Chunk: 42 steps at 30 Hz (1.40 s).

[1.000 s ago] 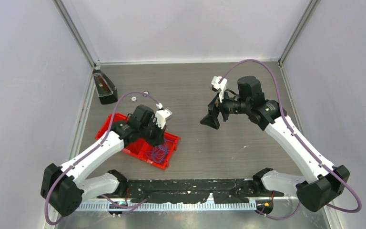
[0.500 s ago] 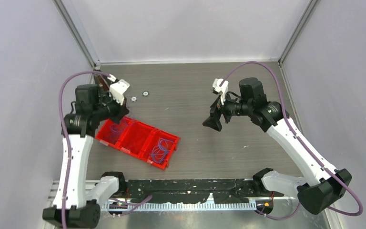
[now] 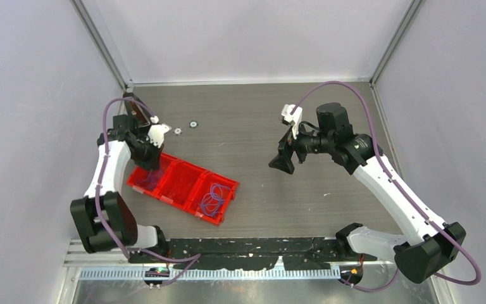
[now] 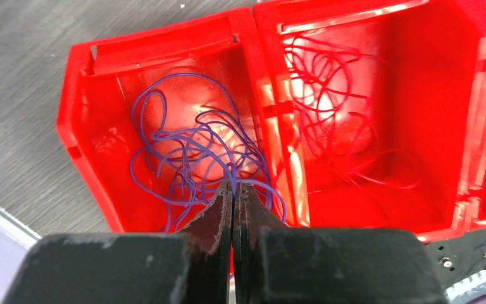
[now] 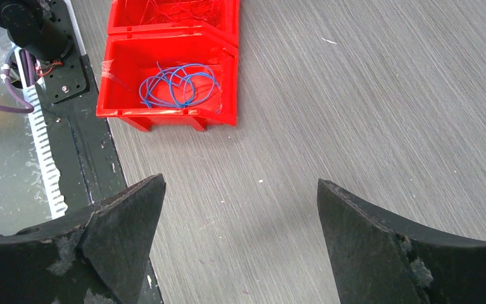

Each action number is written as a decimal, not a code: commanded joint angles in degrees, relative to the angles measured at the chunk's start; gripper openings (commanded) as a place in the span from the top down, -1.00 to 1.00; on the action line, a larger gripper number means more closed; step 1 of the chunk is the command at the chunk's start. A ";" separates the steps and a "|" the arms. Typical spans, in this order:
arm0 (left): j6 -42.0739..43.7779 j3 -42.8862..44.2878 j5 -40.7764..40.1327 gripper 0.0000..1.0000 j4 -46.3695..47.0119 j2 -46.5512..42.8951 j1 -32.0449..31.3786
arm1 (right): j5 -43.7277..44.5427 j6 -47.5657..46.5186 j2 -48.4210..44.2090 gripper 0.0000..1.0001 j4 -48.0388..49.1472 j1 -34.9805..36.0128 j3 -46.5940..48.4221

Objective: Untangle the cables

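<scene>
A red three-compartment tray [image 3: 186,176] lies on the table at left. Thin purple cables [image 4: 183,145] fill its end compartment, red cables [image 4: 329,95] the middle one, and blue cables [image 3: 212,197] the other end, which also show in the right wrist view [image 5: 177,85]. My left gripper [image 3: 152,161] hangs over the purple compartment. Its jaws are shut, and a purple strand runs into the tips [image 4: 234,185]. My right gripper [image 3: 283,161] is wide open and empty above bare table [image 5: 240,190], right of the tray.
A black box [image 3: 136,114] stands against the back-left wall. Two small metal rings [image 3: 178,131] [image 3: 193,124] lie behind the tray. A black base strip [image 3: 253,247] runs along the near edge. Enclosure walls stand on three sides.
My left arm swung from the tray's blue end to the back left, then settled over the purple end compartment with jaws shut. The right arm barely moved.
</scene>
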 commanded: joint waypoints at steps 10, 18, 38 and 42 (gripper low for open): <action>3.70 -2.64 -3.76 1.00 16.78 14.89 0.01 | 0.46 -0.96 1.88 -0.92 -0.67 -0.26 1.92; 7.61 -6.18 -4.26 1.00 20.84 14.00 0.39 | 0.74 -1.30 2.83 -0.92 -0.49 -0.34 2.54; 12.48 5.11 12.25 -0.35 -7.03 -2.35 2.64 | -0.29 -0.95 3.84 -0.93 0.77 -0.35 2.31; 14.05 6.29 13.76 -0.27 -10.74 0.96 1.29 | -0.42 -1.02 4.38 -0.92 0.79 -0.35 2.60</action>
